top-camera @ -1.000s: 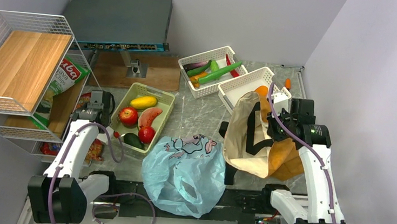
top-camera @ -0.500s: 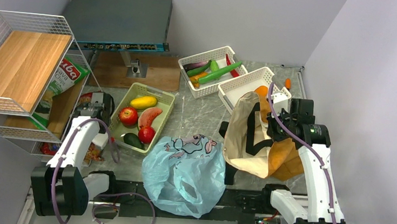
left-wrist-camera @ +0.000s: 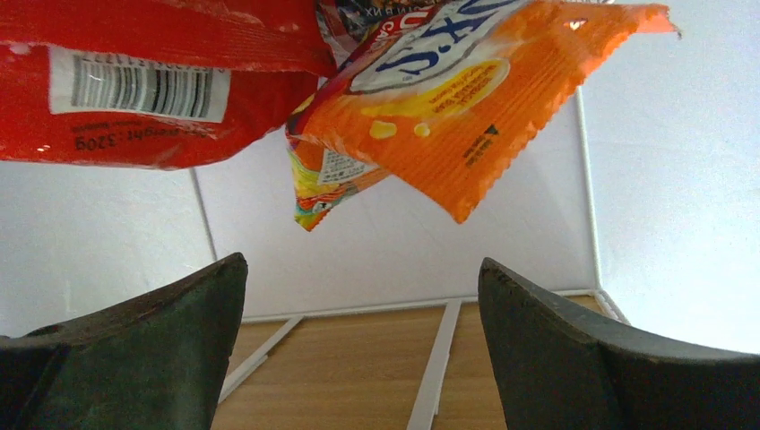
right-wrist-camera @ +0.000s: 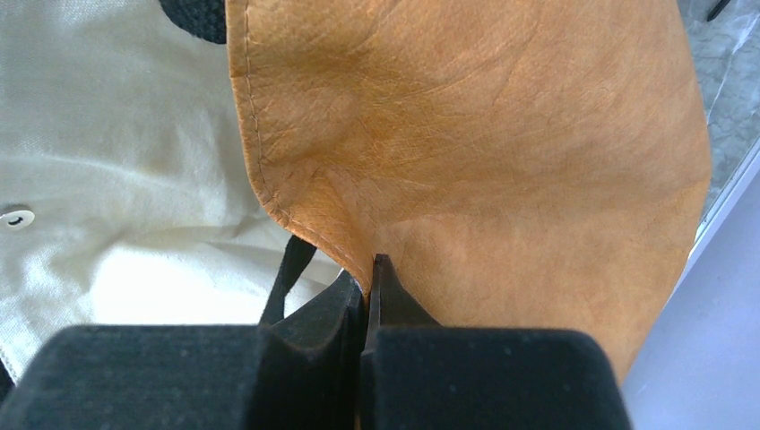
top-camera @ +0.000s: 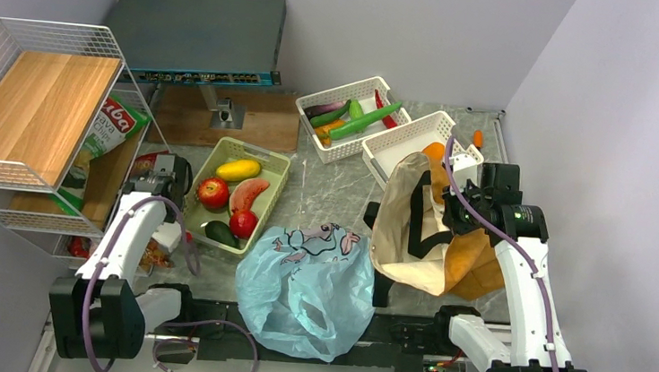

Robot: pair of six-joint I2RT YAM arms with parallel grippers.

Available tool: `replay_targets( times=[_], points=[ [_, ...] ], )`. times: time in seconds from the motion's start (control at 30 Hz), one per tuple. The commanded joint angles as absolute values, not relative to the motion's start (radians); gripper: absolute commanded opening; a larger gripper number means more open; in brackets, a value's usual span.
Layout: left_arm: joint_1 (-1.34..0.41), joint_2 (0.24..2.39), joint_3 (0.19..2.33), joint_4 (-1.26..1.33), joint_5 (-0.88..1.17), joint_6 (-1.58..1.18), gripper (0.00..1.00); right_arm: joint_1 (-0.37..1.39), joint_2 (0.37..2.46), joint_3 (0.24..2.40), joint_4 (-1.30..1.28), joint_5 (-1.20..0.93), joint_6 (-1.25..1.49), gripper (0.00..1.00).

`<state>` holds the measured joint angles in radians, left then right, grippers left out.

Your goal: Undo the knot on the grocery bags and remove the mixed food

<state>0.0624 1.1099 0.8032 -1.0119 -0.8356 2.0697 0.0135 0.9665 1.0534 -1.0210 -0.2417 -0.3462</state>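
The light-blue plastic bag (top-camera: pixel 304 283) lies crumpled at the near edge of the table. The mustard-brown tote (top-camera: pixel 430 235) stands open at the right, showing its cream lining (right-wrist-camera: pixel 116 179). My right gripper (top-camera: pixel 477 206) is shut on the tote's brown rim (right-wrist-camera: pixel 369 269). My left gripper (top-camera: pixel 152 169) reaches into the wire rack's lower shelf and stands open with nothing between its fingers (left-wrist-camera: pixel 363 296). Just beyond it are a red snack pack (left-wrist-camera: pixel 134 81) and an orange one (left-wrist-camera: pixel 466 81). Mango (top-camera: pixel 238 170), apple (top-camera: pixel 213 192), watermelon slice (top-camera: pixel 249 194) and avocado (top-camera: pixel 221 232) lie in the green tray (top-camera: pixel 274 181).
A wire rack (top-camera: pixel 2 184) with wooden shelves fills the left side and holds a green snack bag (top-camera: pixel 107 135). Two white baskets (top-camera: pixel 333 150) (top-camera: pixel 398 159) stand at the back, one holding the cucumber (top-camera: pixel 363 120). A carrot (top-camera: pixel 478 138) lies by the right wall.
My left gripper has opened inside the rack's lower shelf, and it has shifted slightly toward the near edge. The right arm and the tote have not moved.
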Motion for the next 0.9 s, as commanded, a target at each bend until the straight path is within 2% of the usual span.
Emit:
replay_targets(
  times=[0.0,0.4,0.87],
  points=[
    [0.009,1.062,0.899,-1.096,-0.893,2.124,1.0,0.008,0.964,1.062,-0.981,-0.251,-0.331,0.0],
    [-0.285,1.102,1.045,-1.165,-0.768,1.94,0.99,0.008,0.971,1.107,-0.991,-0.265,-0.333,0.0],
    [-0.283,1.116,1.095,-1.479,-0.821,1.762,0.99,0.008,0.97,1.112,-1.004,-0.255,-0.341,0.0]
  ],
)
